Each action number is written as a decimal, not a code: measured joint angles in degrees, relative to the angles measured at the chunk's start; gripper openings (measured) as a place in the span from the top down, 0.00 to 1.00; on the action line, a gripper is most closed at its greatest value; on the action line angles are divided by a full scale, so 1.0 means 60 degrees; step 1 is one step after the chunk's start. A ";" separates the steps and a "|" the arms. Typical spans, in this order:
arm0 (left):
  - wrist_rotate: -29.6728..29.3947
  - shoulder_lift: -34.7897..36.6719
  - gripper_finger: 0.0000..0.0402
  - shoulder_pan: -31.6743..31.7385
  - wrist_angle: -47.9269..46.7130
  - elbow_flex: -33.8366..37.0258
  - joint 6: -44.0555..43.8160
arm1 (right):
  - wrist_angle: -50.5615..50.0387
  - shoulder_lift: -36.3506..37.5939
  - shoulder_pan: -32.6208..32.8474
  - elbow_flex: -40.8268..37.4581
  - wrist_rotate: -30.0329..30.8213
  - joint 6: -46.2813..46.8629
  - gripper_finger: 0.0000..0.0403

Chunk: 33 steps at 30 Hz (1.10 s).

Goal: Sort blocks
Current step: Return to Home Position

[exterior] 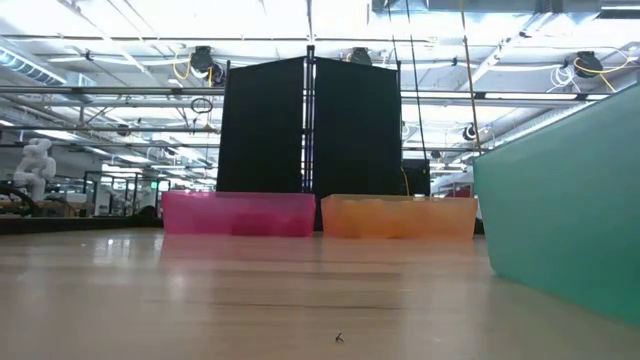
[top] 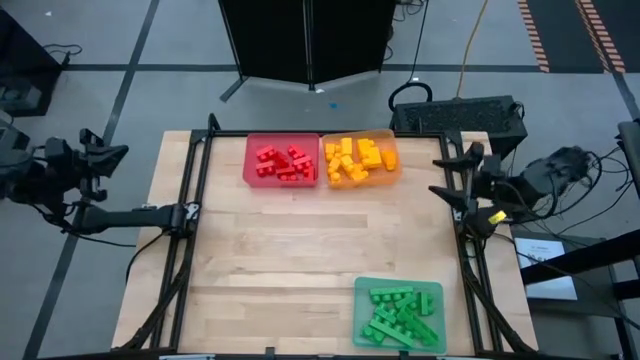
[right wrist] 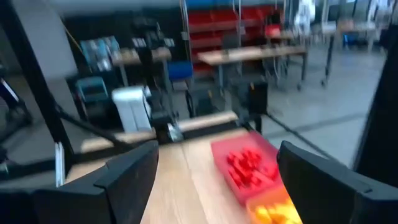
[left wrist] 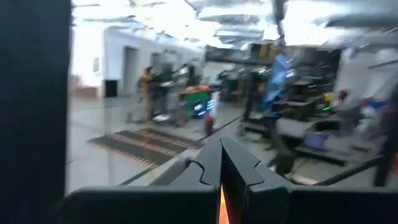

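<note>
Blocks (top: 285, 162) all lie in matching trays (top: 249, 172); only parking remains. Left gripper (left wrist: 221, 148) is pressed together, right gripper (top: 446, 176) spread, both beside the bench (top: 300, 250).

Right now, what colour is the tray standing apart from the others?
Green tray, best seen in the high view.
</note>
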<state>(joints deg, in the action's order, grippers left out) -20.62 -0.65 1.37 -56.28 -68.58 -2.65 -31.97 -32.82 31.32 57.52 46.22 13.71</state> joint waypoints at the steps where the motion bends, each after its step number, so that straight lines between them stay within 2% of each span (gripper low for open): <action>1: -0.0263 0.0037 1.00 0.0000 -0.0183 0.0000 0.0008 | 0.0795 0.0455 0.0017 -0.0688 -0.0001 -0.0336 0.21; 4: -0.1162 0.0044 1.00 0.0000 -0.0939 0.0022 -0.0513 | 0.2877 0.1613 0.0054 -0.2653 0.0035 -0.0885 0.21; 6: -0.1377 0.0048 1.00 0.0000 -0.1432 0.0032 -0.0945 | 0.4250 0.2119 0.0049 -0.3831 -0.0097 -0.1256 0.21; 10: -0.0250 0.0048 1.00 0.0000 -0.1593 0.0295 -0.0761 | 0.6619 0.2889 0.0049 -0.5728 -0.0955 -0.2043 0.21; 15: 0.0391 0.0052 1.00 0.0000 -0.1490 0.0990 -0.0919 | 0.9750 0.3190 0.0049 -0.7844 -0.1005 -0.2905 0.21; 20: 0.1162 0.0055 1.00 0.0000 -0.0743 0.2225 -0.1226 | 1.2158 0.3154 0.0046 -0.9334 -0.1195 -0.2757 0.21; 28: 0.2223 0.0061 1.00 0.0000 0.1472 0.4946 -0.1625 | 1.1702 0.2986 0.0049 -0.9454 -0.1290 -0.2858 0.21; 33: 0.2901 0.0067 1.00 0.0000 0.2122 0.5228 -0.1752 | 1.1035 0.2963 0.0049 -0.9454 -0.1224 -0.1986 0.21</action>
<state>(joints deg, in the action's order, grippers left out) -3.21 -0.25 1.37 -43.54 -37.21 -13.16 34.24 -15.05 31.62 0.80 38.87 1.79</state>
